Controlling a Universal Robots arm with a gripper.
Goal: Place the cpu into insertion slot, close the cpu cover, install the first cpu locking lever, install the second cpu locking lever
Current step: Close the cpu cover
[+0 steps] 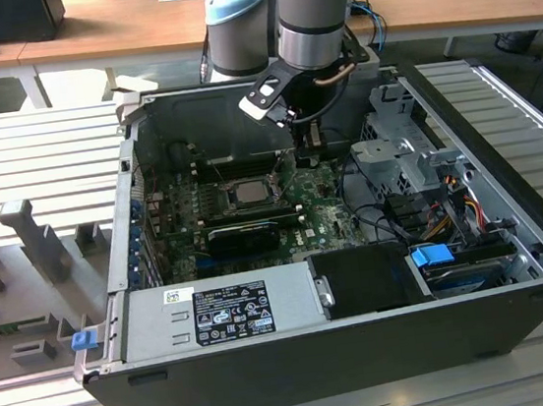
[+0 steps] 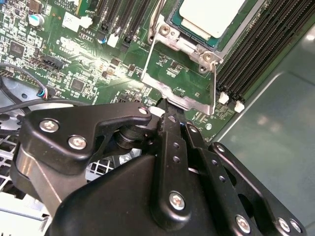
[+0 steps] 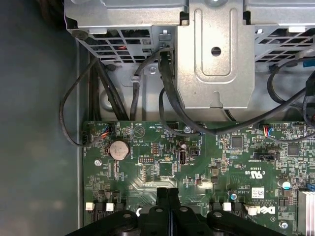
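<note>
The cpu (image 1: 247, 192) lies flat in the insertion slot (image 2: 171, 23) on the green motherboard, its pale metal face (image 2: 211, 14) turned up. The cpu cover (image 2: 184, 98), a thin silvery frame, stands swung open, away from the socket and towards my gripper. In the second wrist view my gripper (image 2: 167, 107) meets the cover's free edge with its black fingers pressed together on nothing. My gripper (image 3: 167, 191) shows its fingers closed edge to edge in the first wrist view. In the exterior view, my gripper (image 1: 310, 149) hangs just to the right of the socket inside the open case.
Black memory slots (image 2: 256, 64) run alongside the socket. A grey power supply box (image 1: 221, 313) fills the case's near side. A metal drive cage (image 1: 402, 137) and loose black cables (image 3: 162, 93) stand close beyond the gripper. The case wall (image 1: 124, 211) bounds the first wrist view's left.
</note>
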